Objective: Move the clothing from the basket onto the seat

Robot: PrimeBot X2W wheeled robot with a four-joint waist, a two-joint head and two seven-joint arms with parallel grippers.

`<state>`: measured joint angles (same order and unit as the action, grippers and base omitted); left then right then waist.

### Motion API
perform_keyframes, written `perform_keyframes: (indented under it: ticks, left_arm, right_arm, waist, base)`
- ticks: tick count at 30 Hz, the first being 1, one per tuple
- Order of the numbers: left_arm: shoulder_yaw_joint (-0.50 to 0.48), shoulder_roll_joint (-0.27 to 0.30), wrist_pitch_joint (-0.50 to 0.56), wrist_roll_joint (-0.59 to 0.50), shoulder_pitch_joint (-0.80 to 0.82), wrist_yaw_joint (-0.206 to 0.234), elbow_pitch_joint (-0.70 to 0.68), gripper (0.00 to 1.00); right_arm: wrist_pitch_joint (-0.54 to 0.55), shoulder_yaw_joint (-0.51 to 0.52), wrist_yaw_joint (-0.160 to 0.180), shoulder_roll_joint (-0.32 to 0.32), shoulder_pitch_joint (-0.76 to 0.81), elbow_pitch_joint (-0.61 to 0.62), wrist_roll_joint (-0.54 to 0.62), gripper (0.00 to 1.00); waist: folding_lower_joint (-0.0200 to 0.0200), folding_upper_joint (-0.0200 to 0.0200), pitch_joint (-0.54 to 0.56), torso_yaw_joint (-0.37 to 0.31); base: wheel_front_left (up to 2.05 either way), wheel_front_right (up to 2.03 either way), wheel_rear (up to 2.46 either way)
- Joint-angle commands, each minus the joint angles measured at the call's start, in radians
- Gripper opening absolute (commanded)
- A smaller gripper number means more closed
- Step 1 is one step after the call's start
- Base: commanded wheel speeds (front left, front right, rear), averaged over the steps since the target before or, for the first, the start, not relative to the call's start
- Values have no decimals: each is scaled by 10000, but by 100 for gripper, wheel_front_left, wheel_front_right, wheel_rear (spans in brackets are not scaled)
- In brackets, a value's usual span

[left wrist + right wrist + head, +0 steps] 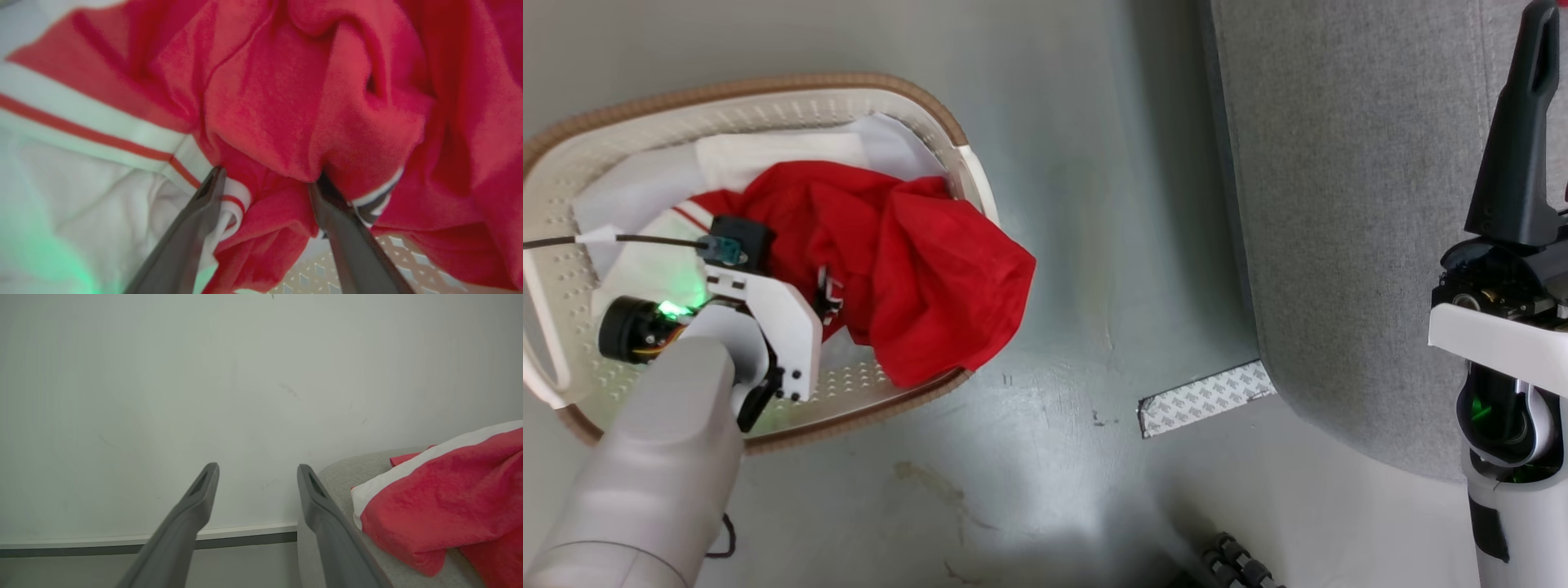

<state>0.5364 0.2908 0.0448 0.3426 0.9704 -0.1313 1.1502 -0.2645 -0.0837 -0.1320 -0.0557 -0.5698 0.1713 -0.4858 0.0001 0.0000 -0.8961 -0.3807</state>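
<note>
A dull grey-green floor point(1054, 245) runs between the basket point(768, 86) on the left of the head view and the sofa point(1339, 204) on the right, with a strip of tape point(1205, 398) stuck down near the sofa's corner; inside the basket a red garment point(915, 269) lies heaped over a pale sheet point(768, 151), one fold spilling over the brown rim; the left gripper point(269, 175) is down in that heap, its jaws spread wide, one fingertip against the white striped cuff point(102, 116) and the other tucked under a red fold, nothing pinched; the right gripper point(257, 468) hangs by the sofa's edge facing a plain wall point(204, 396), jaws likewise apart and empty; a second red garment point(429, 498) with a wide white band point(408, 467) lies on the sofa just beside one of its fingers.
</note>
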Motion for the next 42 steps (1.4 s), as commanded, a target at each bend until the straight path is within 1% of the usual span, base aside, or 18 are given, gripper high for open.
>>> perform_keyframes:
  ticks: [1,4,5,6,7,8,12,17,20,25,31,42]
  left_arm:
    - [152,89,162,212,113,18,109,100]
    - [487,94,670,392,88,18,349,100]
    - [608,84,860,500,80,18,366,83]
    - [733,92,994,584,88,18,349,57]
    - [848,106,1082,706,100,18,305,37]
    - [944,131,1099,839,113,16,244,0]
    - [1098,317,505,1107,288,17,68,0]
    - [1329,171,54,1341,214,17,84,0]
    - [1483,-5,-225,1586,28,17,117,0]
    - [1740,-299,-632,2096,-413,17,158,0]
    - [2134,-609,-1278,2613,-1035,17,61,0]
    - [3003,-981,-2306,3493,-1863,17,-428,0]
  right_arm:
    - [5,-2,24,63,-85,46,-46,100]
    - [5,-18,24,63,-105,46,-131,100]
    - [5,-28,24,65,-111,48,-174,100]
    - [5,-33,26,66,-116,45,-207,100]
    - [5,-39,26,65,-116,34,-213,100]
    - [3,-39,26,64,-119,17,-211,100]
    - [5,-74,26,66,-161,-120,-142,100]
    - [3,-169,26,64,-212,-319,-131,100]
    - [3,-187,26,62,-136,-546,-32,100]
    - [3,-132,24,42,62,-850,247,100]
    - [3,121,24,-303,375,-1124,404,100]
    - [5,62,24,-717,1094,-1630,357,100]
  waist:
    - [-1,0,-119,-63]
    - [-1,0,-199,-94]
    - [-1,0,-220,-100]
    - [-1,0,-236,-102]
    - [-1,0,-250,-98]
    - [-1,0,-259,-91]
    - [-1,0,-241,-20]
    - [-1,0,11,102]
    - [-1,0,393,257]
    - [-1,0,1333,520]
    - [-1,0,2660,882]
    - [-1,0,4898,1707]
  base:
    - [0,0,0]
    - [0,0,0]
    - [0,0,0]
    - [0,0,0]
    - [0,0,0]
    - [0,0,0]
    - [0,0,0]
    - [0,0,0]
    - [0,0,0]
    - [0,0,0]
    - [0,0,0]
    - [0,0,0]
